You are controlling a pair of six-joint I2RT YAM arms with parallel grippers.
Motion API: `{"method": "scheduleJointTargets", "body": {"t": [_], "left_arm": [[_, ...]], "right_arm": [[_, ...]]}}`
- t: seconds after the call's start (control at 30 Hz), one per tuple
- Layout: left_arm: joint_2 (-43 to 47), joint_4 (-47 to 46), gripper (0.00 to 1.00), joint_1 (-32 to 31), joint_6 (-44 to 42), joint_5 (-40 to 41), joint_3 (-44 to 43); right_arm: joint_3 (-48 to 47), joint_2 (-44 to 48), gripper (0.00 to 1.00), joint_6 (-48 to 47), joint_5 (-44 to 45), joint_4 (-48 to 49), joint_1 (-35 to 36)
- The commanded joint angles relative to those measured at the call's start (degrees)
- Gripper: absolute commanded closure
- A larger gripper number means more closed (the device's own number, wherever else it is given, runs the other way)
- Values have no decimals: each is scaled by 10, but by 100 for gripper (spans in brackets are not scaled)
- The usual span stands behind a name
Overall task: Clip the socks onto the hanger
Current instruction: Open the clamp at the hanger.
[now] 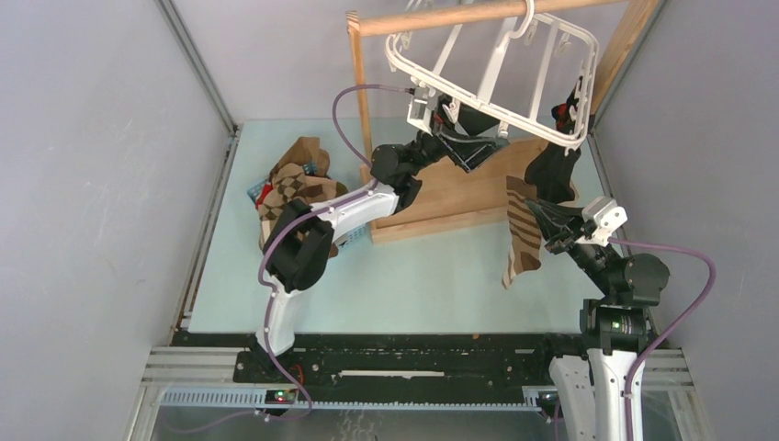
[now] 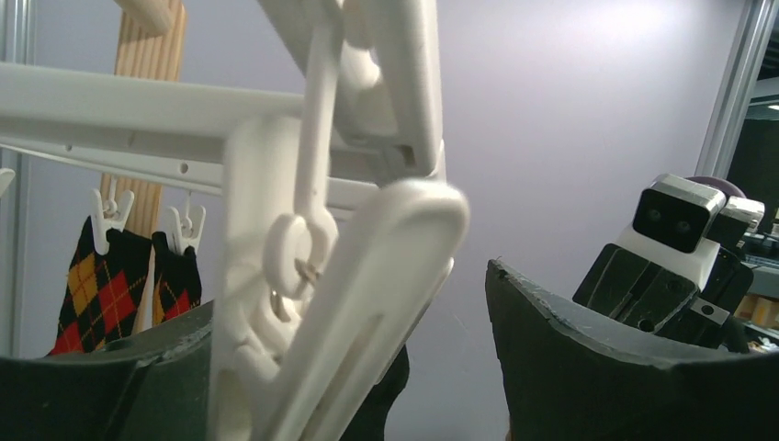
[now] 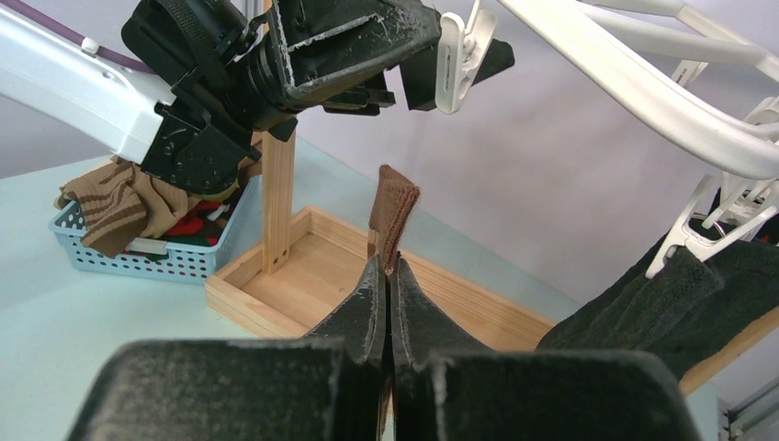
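Closest to my right wrist camera, the right pincer [image 3: 389, 276] is pressed shut on the brown sock [image 3: 393, 207]. The cuff stands up above the fingertips, and the rest hangs down towards the bench [image 1: 413, 285]. Above it, the left pincer [image 2: 354, 303] has its jaws apart around a white clip [image 2: 303, 248] on the hanger [image 1: 501, 64]. I see a gap on one side, so I judge the clip is not squeezed open.

My worries:
- The hanger hangs tilted from the wooden rail [image 1: 441, 18] by its hook alone. An off-centre squeeze could swing it, or twist the dangling clip out from between the jaws.
- The cuff is soft, so if I raise it before the clip gapes, it may fold against the closed clip.
- The two pincers are near each other here, so a careless lift risks a knock, perhaps against the red argyle socks [image 2: 101, 285] or the black sock [image 3: 661, 294] already clipped on.
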State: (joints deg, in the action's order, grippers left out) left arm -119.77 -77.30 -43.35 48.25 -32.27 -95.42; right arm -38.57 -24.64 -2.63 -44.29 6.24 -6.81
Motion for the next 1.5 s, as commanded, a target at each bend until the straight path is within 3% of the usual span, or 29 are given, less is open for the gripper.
{"method": "scheduleJointTargets", "body": {"t": [0.0, 0.37, 0.63, 0.87, 1.1, 1.47], "left_arm": [[-7, 21, 20, -7, 15, -15, -32], [-12, 19, 31, -12, 29, -13, -52], [-16, 9, 70, -12, 57, -10, -68], [-17, -1, 92, -13, 85, -5, -85], [-23, -15, 98, -16, 113, -3, -95], [-33, -31, 100, -16, 156, -7, -109]], "right_arm": [[-5, 1, 100, 14, -4, 25, -6], [-3, 3, 100, 14, -8, 23, -7], [-3, -4, 100, 39, -3, 36, -10], [-3, -38, 100, 108, -1, 75, -8], [-3, -79, 100, 184, -10, 139, 8], [-22, -113, 100, 198, 58, 144, 107]]}}
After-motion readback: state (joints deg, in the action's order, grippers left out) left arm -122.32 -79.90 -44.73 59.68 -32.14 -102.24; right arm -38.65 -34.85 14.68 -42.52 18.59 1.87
